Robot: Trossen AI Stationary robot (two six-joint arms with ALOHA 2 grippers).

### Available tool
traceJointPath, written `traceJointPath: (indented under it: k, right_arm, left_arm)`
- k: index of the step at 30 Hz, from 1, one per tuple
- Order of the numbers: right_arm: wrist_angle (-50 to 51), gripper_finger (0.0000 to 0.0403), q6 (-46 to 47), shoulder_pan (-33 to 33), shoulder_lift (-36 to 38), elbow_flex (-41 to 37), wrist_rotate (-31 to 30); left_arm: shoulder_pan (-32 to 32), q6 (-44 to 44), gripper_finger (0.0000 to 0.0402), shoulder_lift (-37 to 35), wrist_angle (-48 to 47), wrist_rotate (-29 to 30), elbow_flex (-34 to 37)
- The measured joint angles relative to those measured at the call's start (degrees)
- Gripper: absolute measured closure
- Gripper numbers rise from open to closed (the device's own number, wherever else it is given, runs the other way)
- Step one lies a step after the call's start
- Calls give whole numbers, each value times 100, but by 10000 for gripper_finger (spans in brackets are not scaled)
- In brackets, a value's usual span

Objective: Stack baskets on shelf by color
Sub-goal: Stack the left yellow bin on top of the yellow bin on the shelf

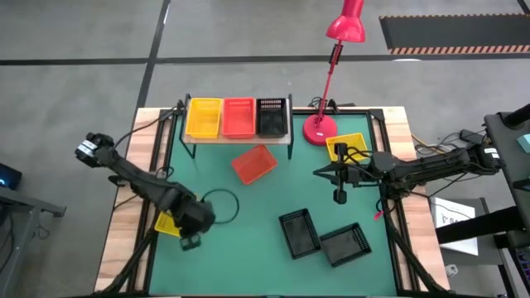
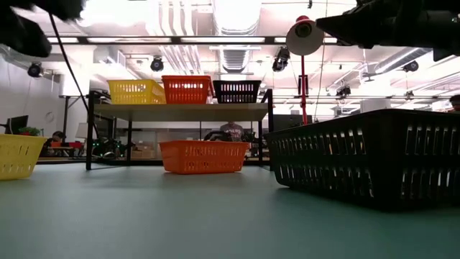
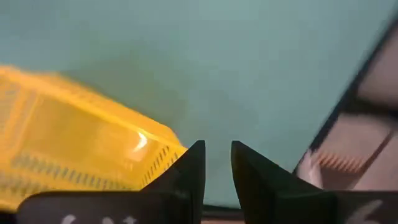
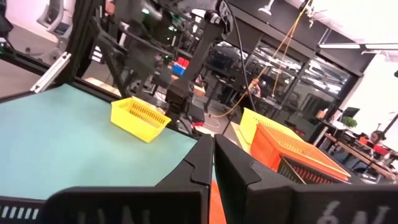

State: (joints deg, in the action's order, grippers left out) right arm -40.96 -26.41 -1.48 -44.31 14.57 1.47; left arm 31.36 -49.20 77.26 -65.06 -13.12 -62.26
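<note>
Step in hand, by my reading: left gripper (image 1: 190,241) working at yellow basket (image 1: 168,223) near table's left front edge. Fingers (image 3: 189,171) narrowly parted beside basket rim; grip not evident. Right gripper (image 1: 339,195) waiting mid-table, closed, empty. Shelf (image 1: 238,137) carrying one yellow, one red, one black basket. Next: seating jaws over rim, lifting, carrying to shelf's yellow basket (image 1: 204,117).

Two slim, matte-black jointed arms, the left arm (image 1: 141,182) and the right arm (image 1: 431,168), each run from a boxy grey-and-black base to a narrow wrist trailing thin black cables. Each ends in two black, wedge-shaped plastic fingers (image 3: 186,177), faceted and tapering to blunt tips. Faint white lettering marks the black housing below the right fingers (image 4: 202,163).
</note>
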Motion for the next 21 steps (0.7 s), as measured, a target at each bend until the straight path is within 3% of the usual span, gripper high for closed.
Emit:
traceJointPath:
  k: [3,9,16,21]
  right_arm:
    - [4,394,-14,0,0,0,-4]
    - [27,394,36,0,-1,0,-1]
    - [47,394,50,0,-2,0,-1]
    - [45,394,50,0,-2,0,-1]
  left_arm:
    - [522,773,339,40,24,-389,33]
    - [1280,918,314,67,6,-7,364]
    - [1398,759,260,121,13,255,845]
    - [1398,801,247,178,55,363,1103]
